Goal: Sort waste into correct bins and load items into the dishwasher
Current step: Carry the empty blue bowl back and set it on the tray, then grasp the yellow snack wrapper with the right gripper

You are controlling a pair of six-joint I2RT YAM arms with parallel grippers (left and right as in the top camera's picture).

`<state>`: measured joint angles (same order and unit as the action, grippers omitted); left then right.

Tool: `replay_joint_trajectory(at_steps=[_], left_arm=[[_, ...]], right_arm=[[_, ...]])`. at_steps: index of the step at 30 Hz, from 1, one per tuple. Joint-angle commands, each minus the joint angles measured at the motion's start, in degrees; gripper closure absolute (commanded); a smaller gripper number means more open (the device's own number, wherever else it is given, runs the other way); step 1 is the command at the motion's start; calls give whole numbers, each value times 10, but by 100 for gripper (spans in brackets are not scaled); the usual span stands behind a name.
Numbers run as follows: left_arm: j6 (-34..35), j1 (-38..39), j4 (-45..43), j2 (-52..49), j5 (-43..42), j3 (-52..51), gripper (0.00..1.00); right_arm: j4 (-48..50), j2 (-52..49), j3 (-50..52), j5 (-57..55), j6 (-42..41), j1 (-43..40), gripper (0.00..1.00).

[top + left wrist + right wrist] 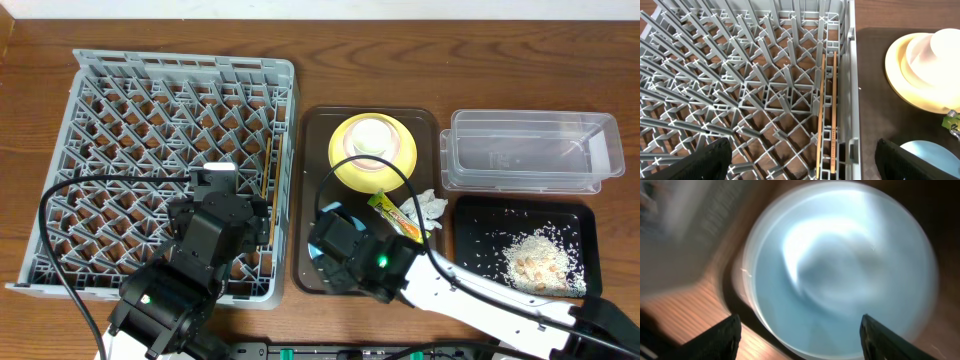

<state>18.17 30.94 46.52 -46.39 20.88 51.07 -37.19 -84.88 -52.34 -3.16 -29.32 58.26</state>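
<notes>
The grey dishwasher rack fills the left of the table, with two chopsticks lying along its right wall. My left gripper hangs open above them. On the brown tray a pale-yellow plate carries the cream bowl. The light-blue bowl sits at the tray's near left corner, blurred. My right gripper is just above it, jaws wide apart and holding nothing. The yellow-green wrapper and white napkin lie beside the plate.
A clear tub stands at the back right. In front of it is the black tray, holding white crumbs. The left arm's black cable loops over the rack's near side. The right arm reaches in from the lower right.
</notes>
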Motion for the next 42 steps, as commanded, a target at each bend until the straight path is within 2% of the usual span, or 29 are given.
replay_joint_trajectory(at_steps=[1, 5, 10, 25, 35, 42], left_arm=[[1, 0, 2, 0, -1, 3, 8], [1, 0, 2, 0, -1, 3, 8], [1, 0, 2, 0, -1, 3, 8], [1, 0, 2, 0, -1, 3, 7], [1, 0, 2, 0, -1, 3, 8], [1, 0, 2, 0, -1, 3, 8]], right_arm=[[-53, 35, -36, -65, 30, -43, 28], [-88, 56, -44, -68, 87, -101, 34], [-94, 54, -35, -69, 112, -153, 57], [-3, 5, 57, -110, 112, -168, 57], [22, -31, 66, -110, 111, -168, 77], [31, -57, 67, -110, 112, -168, 80]])
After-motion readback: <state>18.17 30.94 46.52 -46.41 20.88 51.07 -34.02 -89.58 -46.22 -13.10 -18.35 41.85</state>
